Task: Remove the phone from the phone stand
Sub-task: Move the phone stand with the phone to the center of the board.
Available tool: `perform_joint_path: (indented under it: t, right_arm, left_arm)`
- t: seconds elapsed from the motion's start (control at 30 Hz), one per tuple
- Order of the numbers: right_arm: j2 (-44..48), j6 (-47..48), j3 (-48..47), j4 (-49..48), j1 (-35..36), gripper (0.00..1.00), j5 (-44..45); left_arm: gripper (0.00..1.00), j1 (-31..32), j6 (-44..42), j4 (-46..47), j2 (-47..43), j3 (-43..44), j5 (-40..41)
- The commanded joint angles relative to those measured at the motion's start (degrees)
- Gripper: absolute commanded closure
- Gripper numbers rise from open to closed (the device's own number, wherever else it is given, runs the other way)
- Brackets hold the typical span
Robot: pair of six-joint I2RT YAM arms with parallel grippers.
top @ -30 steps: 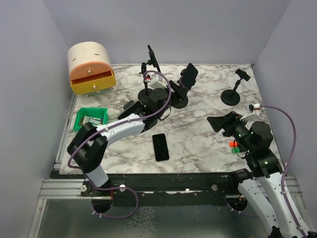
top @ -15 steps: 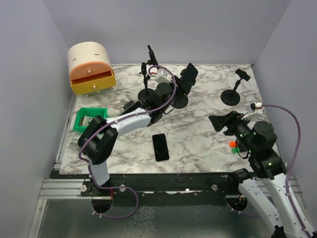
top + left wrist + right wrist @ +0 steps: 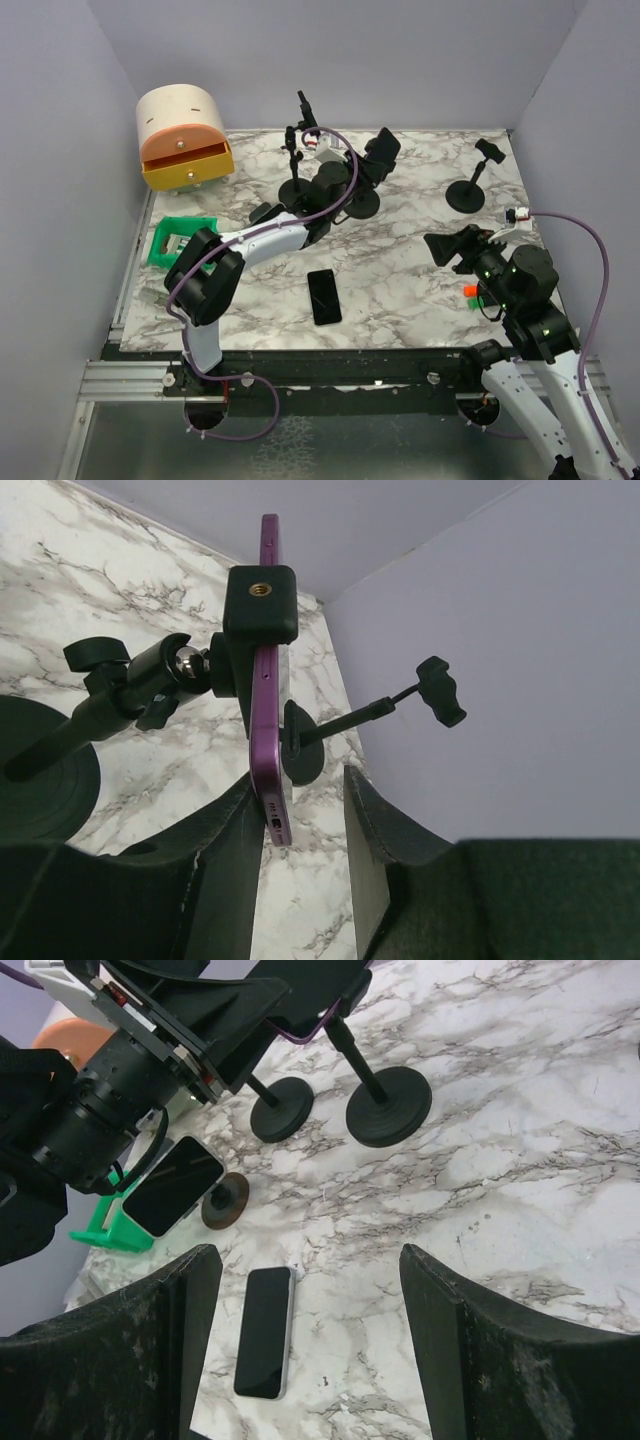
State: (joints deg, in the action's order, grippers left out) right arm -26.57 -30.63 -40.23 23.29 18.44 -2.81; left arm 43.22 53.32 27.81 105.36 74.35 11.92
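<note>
On the marble table (image 3: 400, 270), a cream drawer box (image 3: 183, 135) with its yellow drawer ajar sits at 10 o'clock, and a green tray (image 3: 160, 240) lies at 9 o'clock.

Toward 12 o'clock, the left gripper (image 3: 300, 780) has reached the purple phone (image 3: 262, 710). The phone is pinched upright in the black clamp (image 3: 260, 600) of the phone stand (image 3: 362, 205). In the left wrist view, the 2 fingers (image 3: 225, 865) stand apart on either side of the phone's lower end. One sits just beside it and a gap shows on the other side, so nothing is gripped yet.

A second stand (image 3: 298, 188) stands just to the left, at 11 o'clock, and another phone (image 3: 323, 296) lies flat at 6 o'clock. An empty stand (image 3: 467, 190) is at 2 o'clock.

The right gripper (image 3: 308, 1252) hangs at 4 o'clock, wide apart and holding nothing.

The step in hand looks like securing the phone. The next move likely calls for pinching its 2 faces firmly. Then it must be drawn out of the clamp along the clamp's opening, without tipping the stand or knocking its neighbour.
</note>
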Motion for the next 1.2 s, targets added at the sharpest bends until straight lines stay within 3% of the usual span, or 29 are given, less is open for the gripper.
perform_joint_path:
  t: [0.0, 0.2, 0.5, 1.17]
  right_arm:
    - [0.38, 1.27, -1.50, 1.51, 0.48, 0.23, 1.84]
    - [0.34, 1.54, -1.70, 1.85, 0.47, 0.23, 2.23]
    - [-0.04, 1.89, -2.55, 2.13, 0.47, 0.23, 2.48]
    - [1.34, 1.74, -6.32, 4.52, 0.48, 0.23, 4.36]
  left_arm:
    - [0.65, -0.22, -0.85, 1.10, 1.32, 1.80, -1.84]
    - [0.75, -0.33, -1.16, 1.10, 1.60, 2.16, -2.47]
    - [1.00, -0.30, -0.99, 2.18, -0.20, 0.83, -4.30]
    - [1.00, 0.78, 2.04, 8.07, -9.51, -5.18, -8.14]
